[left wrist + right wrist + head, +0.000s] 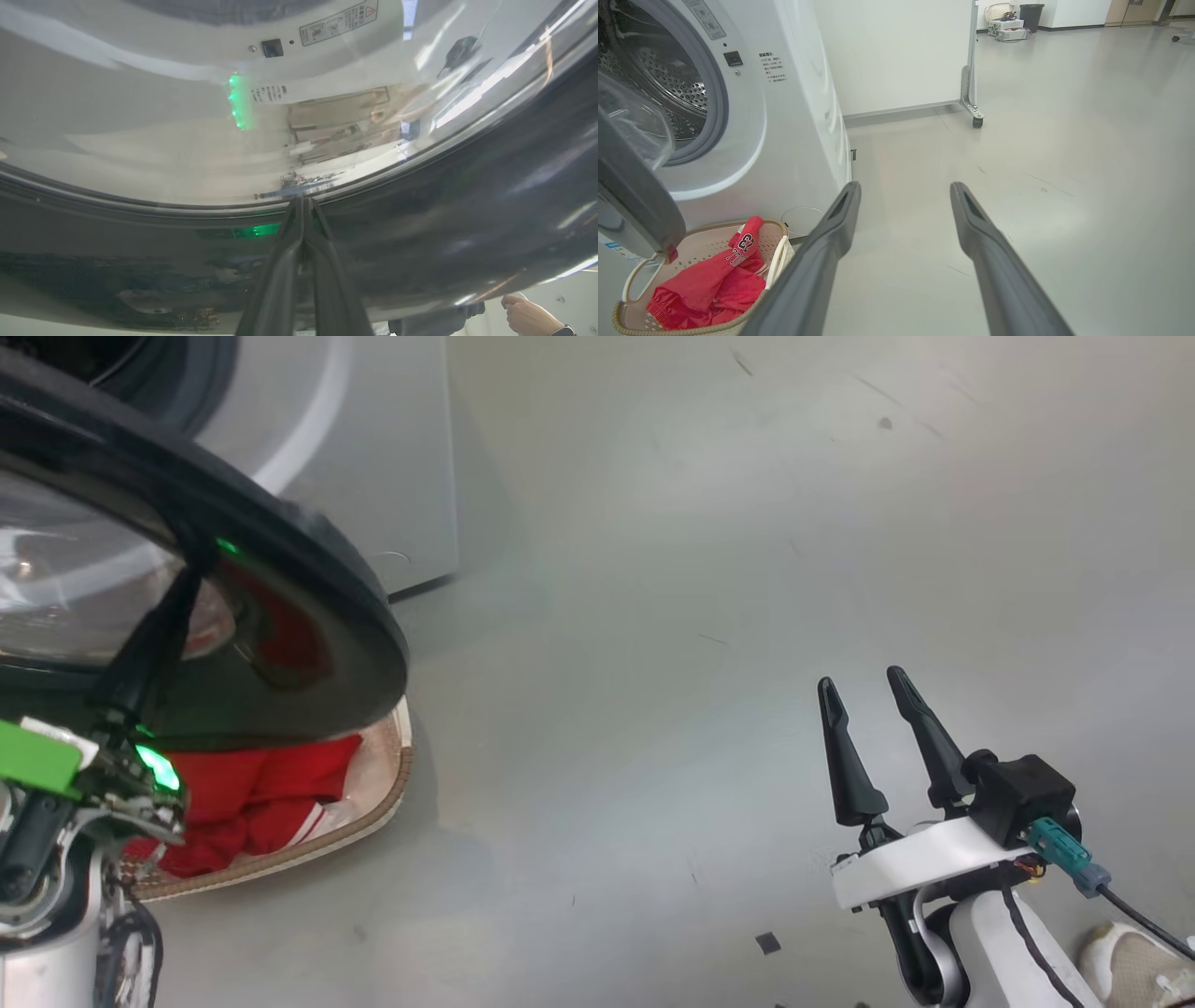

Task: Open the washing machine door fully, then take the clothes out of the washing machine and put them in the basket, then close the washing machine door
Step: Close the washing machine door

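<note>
Your left wrist view gives you the left gripper point(302, 204): jaws clenched together on nothing, tips at the seam where the glossy black rim of the washing machine door point(467, 210) meets its bulging clear glass. Your right wrist view adds the right gripper point(906, 187), jaws released and empty, the white washing machine point(784, 140) with its perforated steel drum point(672, 79) at left, and, under the open door, the cream perforated basket point(777, 233), brown woven rim, holding the red clothes point(710, 284).

Overhead: washing machine door point(308, 607) overhangs basket point(378, 775), blocking the drop from above (clothes point(243, 793) fill it).
Right: floor point(700, 616) open.
</note>
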You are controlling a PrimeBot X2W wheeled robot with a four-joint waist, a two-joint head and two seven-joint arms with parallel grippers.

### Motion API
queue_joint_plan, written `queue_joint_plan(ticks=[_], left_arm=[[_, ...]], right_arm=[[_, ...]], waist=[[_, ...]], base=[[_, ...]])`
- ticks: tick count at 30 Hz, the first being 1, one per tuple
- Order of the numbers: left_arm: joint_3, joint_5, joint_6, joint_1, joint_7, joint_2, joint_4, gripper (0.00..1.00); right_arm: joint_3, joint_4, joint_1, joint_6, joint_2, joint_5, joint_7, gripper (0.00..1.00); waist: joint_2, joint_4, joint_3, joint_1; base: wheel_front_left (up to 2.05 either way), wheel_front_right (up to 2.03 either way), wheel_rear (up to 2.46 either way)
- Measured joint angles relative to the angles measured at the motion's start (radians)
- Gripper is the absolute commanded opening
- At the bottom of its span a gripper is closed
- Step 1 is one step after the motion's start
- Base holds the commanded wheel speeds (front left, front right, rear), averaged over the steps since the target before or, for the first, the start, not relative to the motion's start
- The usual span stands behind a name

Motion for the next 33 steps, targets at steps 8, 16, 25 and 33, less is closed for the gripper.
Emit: queue_joint_plan(ticks=[8,16,25,33], left_arm=[[-0.003,0.061,0.011,-0.128,-0.046,0.007,0.081,0.0],[-0.005,0.123,0.028,-0.264,-0.1,0.032,0.146,0.0],[0.008,0.161,0.038,-0.371,-0.167,0.045,0.237,0.0],[0.002,0.207,0.037,-0.439,-0.203,0.057,0.311,0.0]], right_arm=[[-0.006,0.002,-0.015,0.0,0.007,0.016,-0.001,1.0],[0.001,0.001,-0.055,0.002,0.01,0.02,-0.001,1.0],[0.006,0.001,-0.071,0.01,0.013,0.025,-0.001,1.0],[0.01,0.001,-0.078,0.01,0.015,0.04,-0.001,1.0]], waist=[[0.0,-0.039,0.05,0.0],[0.0,-0.051,0.093,0.0],[0.0,-0.081,0.114,0.0],[0.0,-0.102,0.12,0.0]], base=[[0.0,0.0,0.0],[0.0,0.0,0.0],[0.0,0.0,0.0],[0.0,0.0,0.0]])
